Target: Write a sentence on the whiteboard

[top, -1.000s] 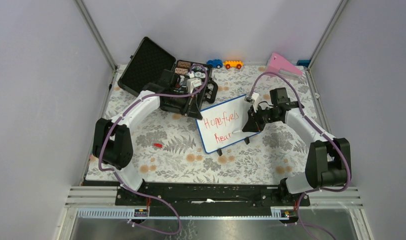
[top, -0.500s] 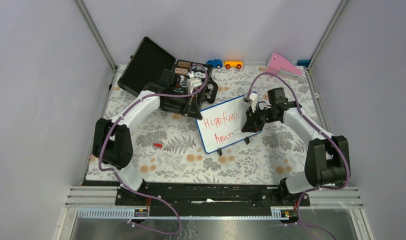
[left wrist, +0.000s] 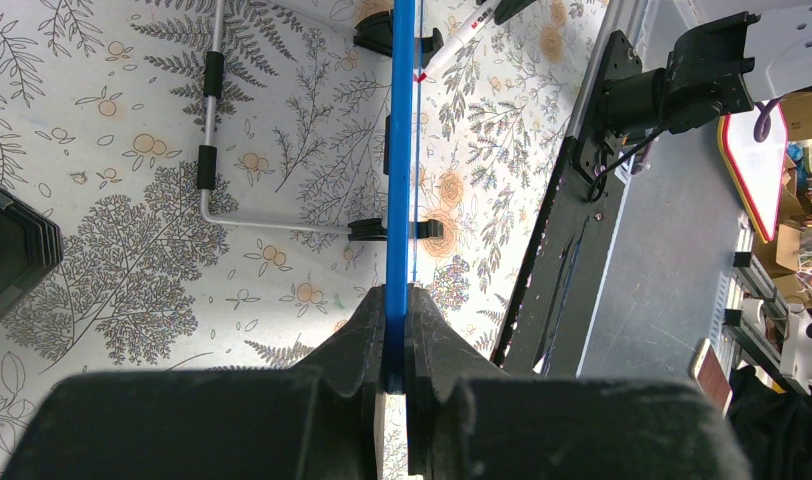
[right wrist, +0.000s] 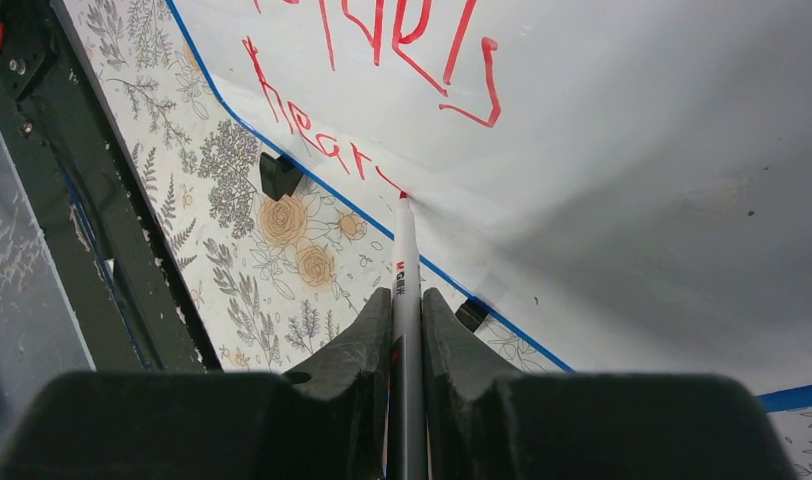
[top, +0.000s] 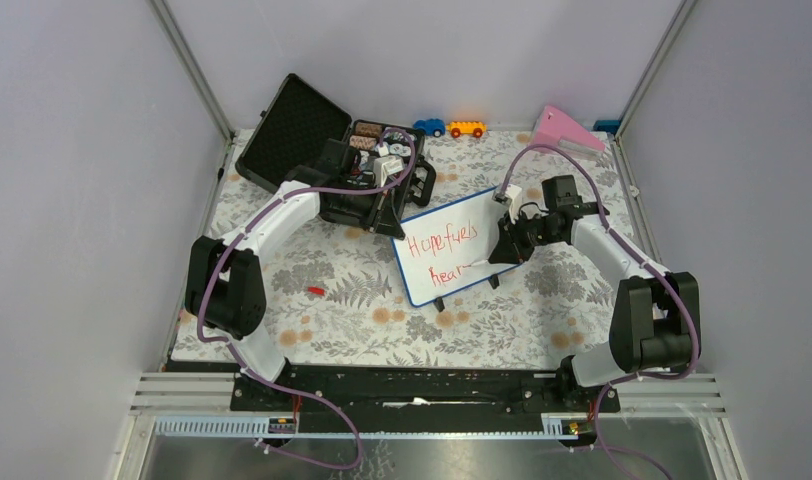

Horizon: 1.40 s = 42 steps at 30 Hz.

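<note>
The whiteboard [top: 477, 232], blue-framed on black feet, stands tilted mid-table. Red letters [top: 441, 243] read "Hope fuels" above "hear" plus a fresh stroke [top: 448, 275]. My left gripper [top: 389, 222] is shut on the board's upper left edge; in the left wrist view the blue frame [left wrist: 400, 150] runs edge-on out of the gripper [left wrist: 396, 345]. My right gripper [top: 505, 250] is shut on a white marker [top: 479, 264]. In the right wrist view the gripper [right wrist: 406, 335] holds the marker [right wrist: 407, 260], its red tip touching the board [right wrist: 622, 150] just after "hear" [right wrist: 317, 135].
An open black case [top: 327, 150] with small parts stands behind the left gripper. Toy cars, blue [top: 429, 127] and orange [top: 466, 128], and a pink wedge [top: 566, 129] lie at the back. A red cap [top: 315, 291] lies on the floral mat [top: 312, 320] at left.
My right gripper has shifted slightly right along the second line, and the marker has drawn a new stroke after "hear". The left arm and board have held still.
</note>
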Tool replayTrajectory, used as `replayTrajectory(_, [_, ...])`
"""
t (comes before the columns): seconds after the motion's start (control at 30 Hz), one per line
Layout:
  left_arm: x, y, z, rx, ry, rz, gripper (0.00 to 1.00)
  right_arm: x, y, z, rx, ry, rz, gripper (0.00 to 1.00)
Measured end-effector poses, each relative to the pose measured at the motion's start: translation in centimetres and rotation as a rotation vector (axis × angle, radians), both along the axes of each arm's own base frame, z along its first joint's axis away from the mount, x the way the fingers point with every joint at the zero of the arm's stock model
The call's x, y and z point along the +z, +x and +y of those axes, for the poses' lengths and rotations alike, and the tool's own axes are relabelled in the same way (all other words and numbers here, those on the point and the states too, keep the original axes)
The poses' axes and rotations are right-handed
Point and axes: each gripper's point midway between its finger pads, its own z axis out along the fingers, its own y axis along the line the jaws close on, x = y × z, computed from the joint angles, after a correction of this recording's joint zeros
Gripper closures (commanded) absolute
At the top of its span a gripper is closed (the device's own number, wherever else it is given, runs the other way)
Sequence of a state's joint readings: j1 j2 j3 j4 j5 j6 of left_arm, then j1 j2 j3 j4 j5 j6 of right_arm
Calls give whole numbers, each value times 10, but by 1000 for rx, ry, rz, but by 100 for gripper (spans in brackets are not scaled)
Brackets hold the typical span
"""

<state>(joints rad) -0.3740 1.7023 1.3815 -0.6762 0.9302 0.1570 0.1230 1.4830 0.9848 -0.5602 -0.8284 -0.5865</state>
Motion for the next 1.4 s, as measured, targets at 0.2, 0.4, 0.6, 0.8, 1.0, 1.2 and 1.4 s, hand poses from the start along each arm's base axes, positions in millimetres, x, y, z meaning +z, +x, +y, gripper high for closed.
replayTrajectory(0.2, [0, 0, 0, 0, 0, 0, 100, 6, 0, 1, 21, 10, -14, 100])
replayTrajectory(0.4, [0, 0, 0, 0, 0, 0, 100, 16, -2, 5, 46, 45, -26, 100])
replayTrajectory(0.6, [0, 0, 0, 0, 0, 0, 100, 16, -2, 5, 46, 47, -25, 100])
replayTrajectory(0.8, [0, 0, 0, 0, 0, 0, 100, 16, 2, 6, 41, 49, -35, 100])
replayTrajectory(1.0, [0, 0, 0, 0, 0, 0, 100, 13, 7, 6, 31, 47, -30, 100])
replayTrajectory(1.2, [0, 0, 0, 0, 0, 0, 100, 10, 7, 7, 31, 48, -15, 100])
replayTrajectory(1.4, [0, 0, 0, 0, 0, 0, 100, 10, 6, 8, 34, 47, -14, 100])
